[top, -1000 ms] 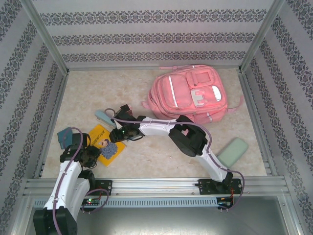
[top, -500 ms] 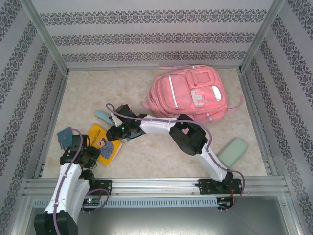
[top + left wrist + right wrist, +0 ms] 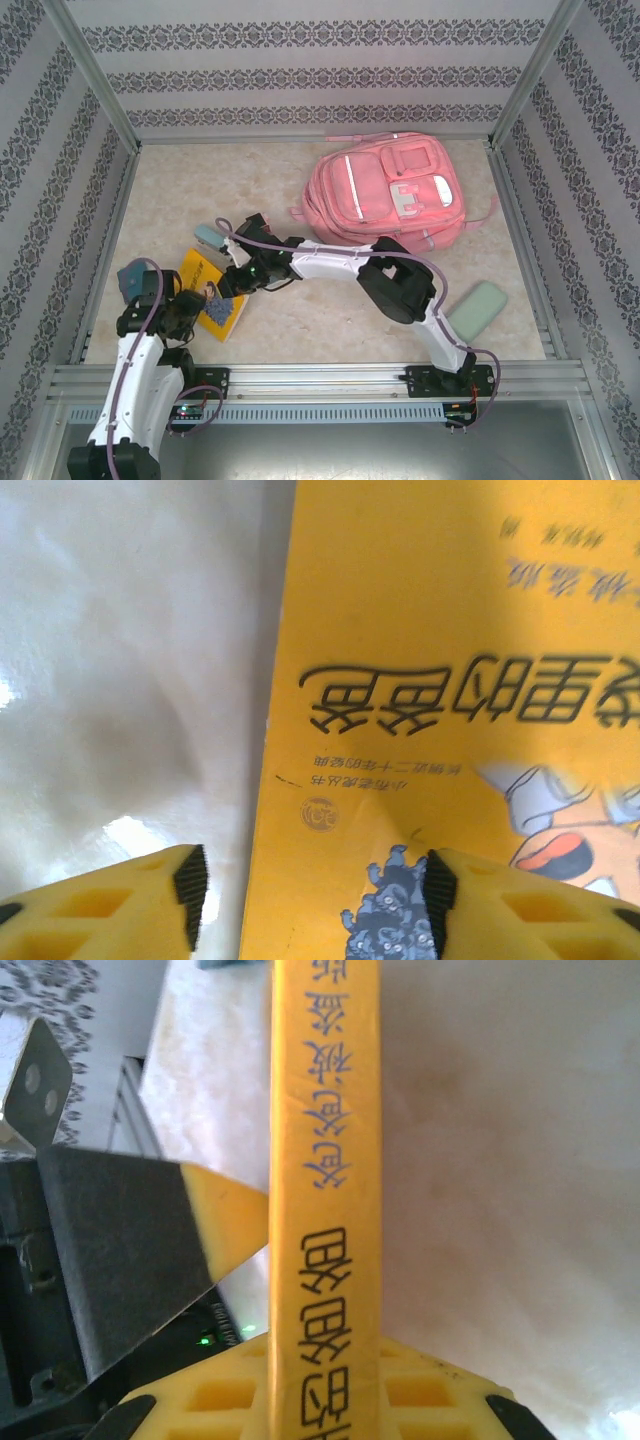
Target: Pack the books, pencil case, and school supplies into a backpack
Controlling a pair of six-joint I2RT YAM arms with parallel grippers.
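Note:
The yellow book (image 3: 205,288) with a blue picture lies at the front left of the table. My right gripper (image 3: 232,283) reaches across to it and is shut on its spine (image 3: 325,1160), which runs straight up between the fingers in the right wrist view. My left gripper (image 3: 310,900) is open and straddles the book's cover edge (image 3: 420,660), one finger over the table and one over the cover; in the top view this gripper (image 3: 188,308) sits at the book's near corner. The pink backpack (image 3: 395,190) lies at the back right, apart from both grippers.
A small grey-teal book (image 3: 208,236) lies just behind the yellow one. A teal item (image 3: 130,280) rests by the left wall. A pale green pencil case (image 3: 476,308) lies at the front right. Metal frame rails border the table.
The right gripper has shifted slightly down and left with the yellow book, which now looks narrower from above. The left gripper has opened wider at the book's near corner.

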